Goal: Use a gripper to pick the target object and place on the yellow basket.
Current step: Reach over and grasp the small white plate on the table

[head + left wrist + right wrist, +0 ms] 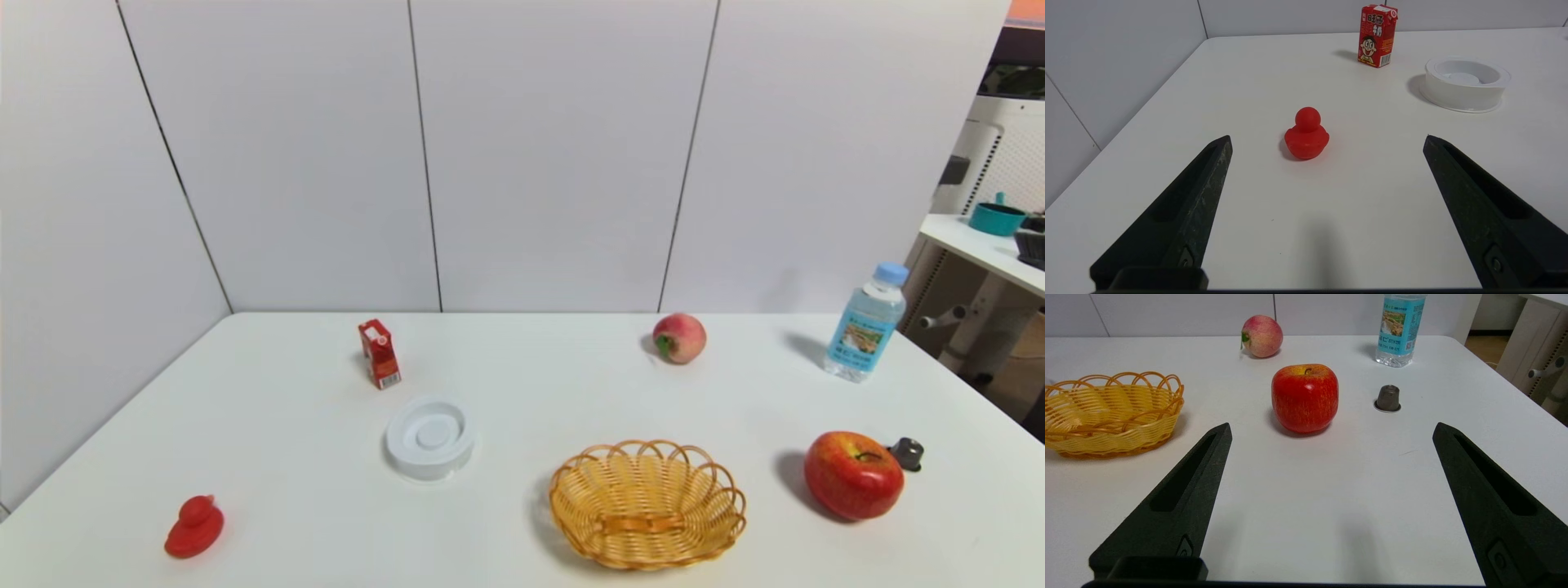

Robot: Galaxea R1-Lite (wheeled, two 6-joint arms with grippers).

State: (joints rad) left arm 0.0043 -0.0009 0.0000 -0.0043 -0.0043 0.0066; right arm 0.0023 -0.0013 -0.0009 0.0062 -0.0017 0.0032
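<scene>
Target object, a white ringed dish, sits flat on the white surface, near the yellow basket on its left, apart from it. Red carton stands behind the dish; red duck lies toward the front left. Left tool hangs well above the surface facing the duck, fingers spread wide, empty. Right tool likewise wide open and empty, facing the red apple.
</scene>
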